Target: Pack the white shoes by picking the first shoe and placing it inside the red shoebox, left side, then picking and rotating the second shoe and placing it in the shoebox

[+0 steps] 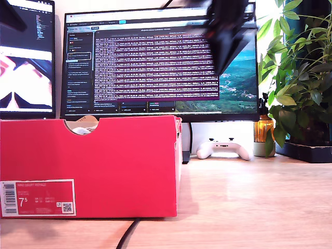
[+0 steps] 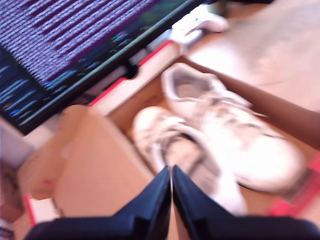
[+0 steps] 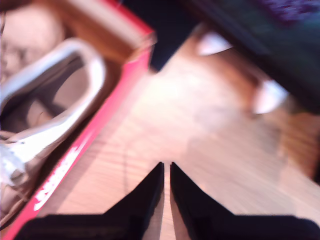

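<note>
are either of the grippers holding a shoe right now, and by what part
Nothing is held. My first gripper is shut and empty above the two white shoes lying in the red shoebox; my second gripper is shut and empty over the table.

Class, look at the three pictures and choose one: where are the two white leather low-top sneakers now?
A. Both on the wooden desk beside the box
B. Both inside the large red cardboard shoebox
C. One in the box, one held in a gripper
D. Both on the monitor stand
B: in the first wrist view both white leather low-top sneakers lie side by side inside the large red cardboard shoebox, and my first gripper and my second gripper hold nothing.
</note>
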Controlling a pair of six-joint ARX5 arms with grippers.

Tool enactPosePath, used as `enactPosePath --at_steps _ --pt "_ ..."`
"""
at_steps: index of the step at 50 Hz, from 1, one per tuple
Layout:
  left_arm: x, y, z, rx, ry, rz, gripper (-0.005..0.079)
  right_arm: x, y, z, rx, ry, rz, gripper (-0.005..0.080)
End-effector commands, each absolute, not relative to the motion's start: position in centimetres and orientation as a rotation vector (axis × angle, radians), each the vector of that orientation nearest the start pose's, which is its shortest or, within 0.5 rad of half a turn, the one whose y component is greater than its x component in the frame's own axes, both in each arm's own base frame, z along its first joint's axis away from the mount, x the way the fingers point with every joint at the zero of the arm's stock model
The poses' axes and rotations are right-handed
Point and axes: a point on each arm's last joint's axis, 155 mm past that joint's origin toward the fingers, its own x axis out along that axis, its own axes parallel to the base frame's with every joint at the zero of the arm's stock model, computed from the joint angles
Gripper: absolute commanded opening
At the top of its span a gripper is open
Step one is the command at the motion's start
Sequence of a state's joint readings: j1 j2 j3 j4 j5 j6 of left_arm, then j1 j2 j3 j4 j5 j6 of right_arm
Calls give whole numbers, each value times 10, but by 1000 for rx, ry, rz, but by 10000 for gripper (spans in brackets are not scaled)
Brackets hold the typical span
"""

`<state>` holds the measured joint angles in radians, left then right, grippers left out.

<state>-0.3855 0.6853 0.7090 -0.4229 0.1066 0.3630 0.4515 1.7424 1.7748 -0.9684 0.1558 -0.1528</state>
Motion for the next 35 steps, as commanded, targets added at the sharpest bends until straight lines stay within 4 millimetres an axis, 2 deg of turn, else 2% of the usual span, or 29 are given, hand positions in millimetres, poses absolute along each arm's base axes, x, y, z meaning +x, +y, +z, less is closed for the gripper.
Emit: enactPosePath --at_steps 1,8,13,22,29,35 --pt "267 -121 247 378 273 -537 -11 414 164 222 -411 886 331 -9" --pt "282 -98 251 332 261 -490 -11 401 148 216 -385 861 305 -9" --pt "290 -89 251 279 267 -489 -11 394 141 214 -356 830 289 -9" --pt "299 -70 244 229 302 -445 -11 385 130 205 -322 755 249 -9" --pt "304 -64 241 183 294 -414 -11 384 111 196 -328 701 170 -9" --pt "303 -63 225 151 322 -412 -11 382 88 185 -319 681 117 -9"
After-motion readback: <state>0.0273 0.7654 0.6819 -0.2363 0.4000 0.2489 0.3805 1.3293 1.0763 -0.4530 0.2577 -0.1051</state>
